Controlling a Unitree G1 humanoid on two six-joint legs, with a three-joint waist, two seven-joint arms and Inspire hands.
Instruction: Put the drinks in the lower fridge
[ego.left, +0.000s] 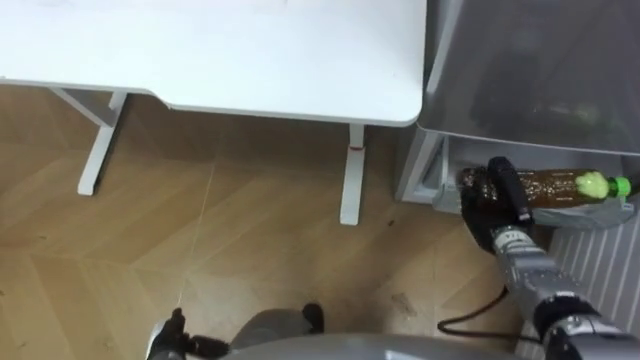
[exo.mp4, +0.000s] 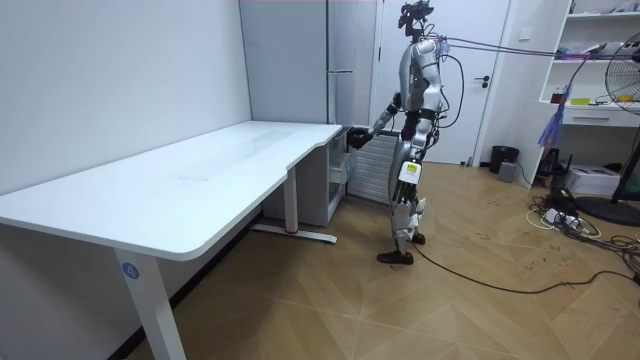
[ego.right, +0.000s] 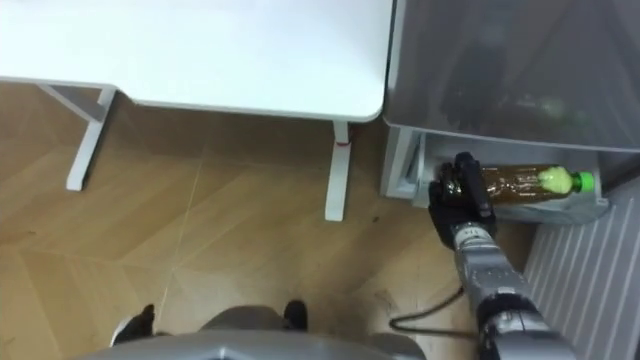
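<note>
floor (ego.left: 230, 240) open beside desk (ego.left: 250, 60); at fridge drawer (ego.left: 440, 185) edge, right hand (ego.left: 490, 205) fingers (ego.left: 478, 186) curled round bottle (ego.left: 560, 187).

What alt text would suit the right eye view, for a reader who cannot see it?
The right robot hand grips a brown drink bottle with a green cap, lying on its side in the open lower fridge compartment. A white table stands to the left, over a wooden floor.

Lower fridge drawer (ego.left: 437, 180): open at the front, overhung by the fridge body (ego.left: 530, 70). A bottle (ego.left: 560, 187) lies across it, the right hand (ego.left: 492, 200) clasping its base. Ribbed door (ego.left: 600, 260) close on the right. Surface (ego.left: 220, 50) and its leg (ego.left: 350, 180) to the left. Open floor (ego.left: 200, 250) below.
</note>
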